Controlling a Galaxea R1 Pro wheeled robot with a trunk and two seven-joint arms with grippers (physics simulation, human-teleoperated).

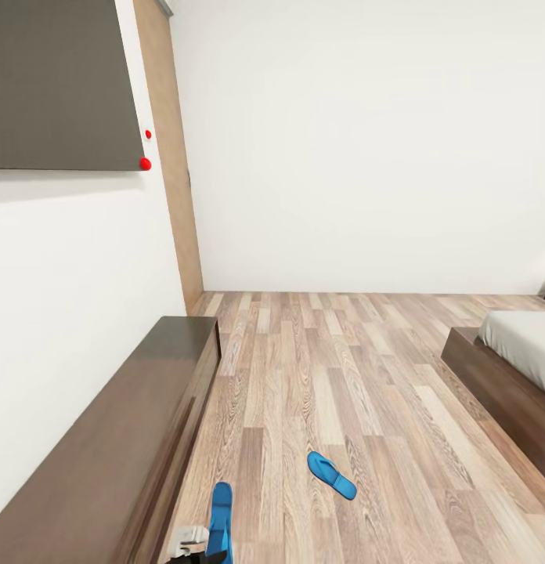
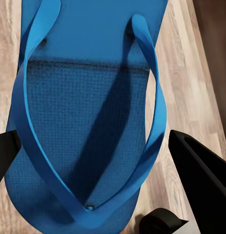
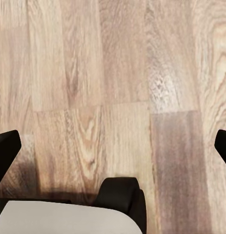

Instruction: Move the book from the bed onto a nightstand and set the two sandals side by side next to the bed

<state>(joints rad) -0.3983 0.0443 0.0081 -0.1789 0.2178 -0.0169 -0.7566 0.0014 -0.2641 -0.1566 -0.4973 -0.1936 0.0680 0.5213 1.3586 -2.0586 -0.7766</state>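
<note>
Judging by the floor, neither sandal is placed yet: one sandal (image 1: 332, 475) lies loose at five o'clock, well apart from the bed (image 1: 514, 368) at three, while the left gripper (image 2: 101, 151) straddles the other sandal (image 2: 88, 122) with jaws wide, grip uncertain, and the right gripper (image 3: 115, 146) gapes empty.

Plain white walls (image 1: 366, 141) meet a light brown wood-plank floor (image 1: 343, 376), with a long low dark brown wall cabinet (image 1: 108, 454) beneath a dark grey panel (image 1: 61, 78).
</note>
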